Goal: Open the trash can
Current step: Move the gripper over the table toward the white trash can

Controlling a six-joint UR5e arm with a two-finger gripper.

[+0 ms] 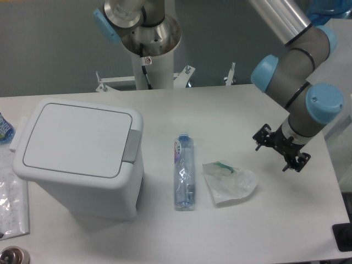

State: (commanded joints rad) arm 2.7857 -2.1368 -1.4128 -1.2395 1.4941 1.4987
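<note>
At the far left edge, near nine o'clock, a sliver of a blue-labelled item shows; its print is too small to read. Below it, running toward seven o'clock, a clear plastic bag lies flat on the white surface, with faint marks inside that cannot be made out. At the very bottom left corner a round metallic object is cut off by the frame.

Next comes the trash can, standing upright on the left half of the surface, by far the largest thing there. Its flat white lid is down and closed, and the grey push-tab sits on the edge facing three o'clock. What is inside cannot be seen.

Just to the right, near the centre, a slim clear plastic bottle lies on its side, its blue cap end pointing to twelve o'clock. It carries a label with blue and red print near the cap, too small to read. The bottle looks crumpled and mostly empty.

Beside it, toward four o'clock from the centre, lies a crumpled clear wrapper with a bit of green showing inside it.

At the right, about three o'clock, the arm reaches down and the hand hovers above the surface, well apart from the trash can and touching nothing. Its fingers stand apart.
</note>
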